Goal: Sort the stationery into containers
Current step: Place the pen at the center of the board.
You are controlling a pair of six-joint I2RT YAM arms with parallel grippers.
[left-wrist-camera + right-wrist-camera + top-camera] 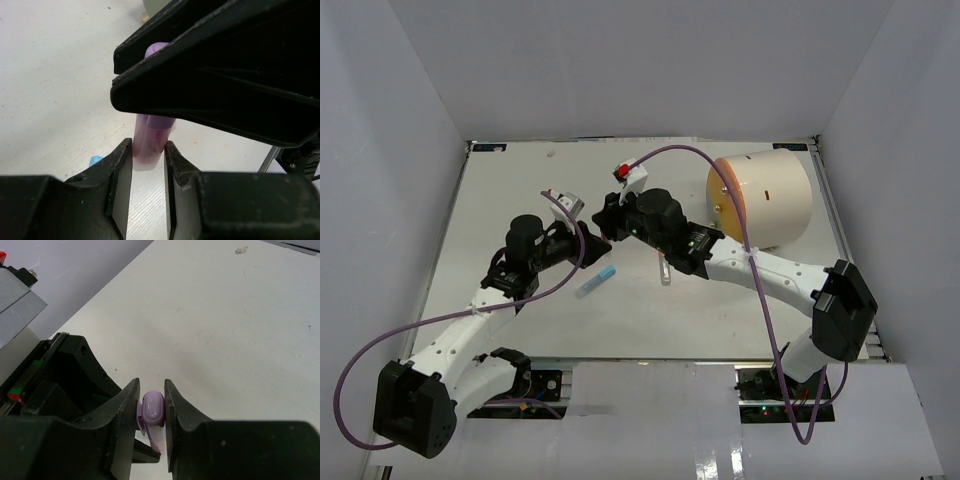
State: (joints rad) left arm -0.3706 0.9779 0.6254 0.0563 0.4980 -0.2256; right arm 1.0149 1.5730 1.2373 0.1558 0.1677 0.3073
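1. Jaws on both sides were nearly closed. The left gripper (148, 151) pinched the marker (149, 142) by its pinkish barrel, and the right gripper (151, 386) pinched its purple cap (152, 410).
2. Marker bridged the two grippers, well apart from the drum (765, 200).
3. Capping or uncapping, I could not tell. Either way, the sound move was straight along the barrel, with no sideways bend and both grips firm.
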